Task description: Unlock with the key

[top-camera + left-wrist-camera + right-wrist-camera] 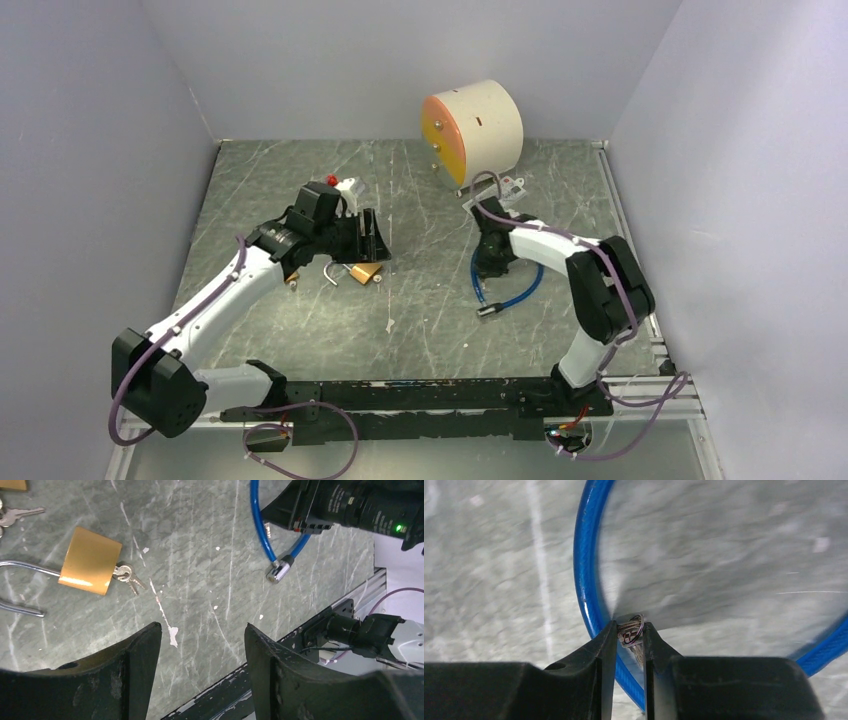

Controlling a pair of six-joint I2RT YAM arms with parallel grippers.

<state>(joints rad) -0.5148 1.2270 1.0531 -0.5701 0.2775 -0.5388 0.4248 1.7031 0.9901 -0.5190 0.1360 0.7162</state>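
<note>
1. Right jaws: clenched on the small key [630, 631] and pinching its ringed end, low over the table [734, 545]. The blue cable [585, 575] curves just beside the grip. I cannot tell which way the blade points.
2. Left jaws: released, standing wide with nothing between them. They hover over the table near the brass padlock [90, 561], which has a bunch of keys [128, 576] at its base.
3. The cable's metal end [279, 571] lies on the table, near my right jaws but apart from them. I judge the key belongs there, though no keyhole shows.
4. Grip: the key is thin and sits far out at the tips. I squeeze squarely so it cannot pivot, and I keep the cable out of the pinch.
5. Approach: I lift only slightly, line the blade up with the metal end, push straight in, and turn only once it is seated.
6. Risk: the metal end is loose and may slide when pushed. My left jaws could steady it.
</note>
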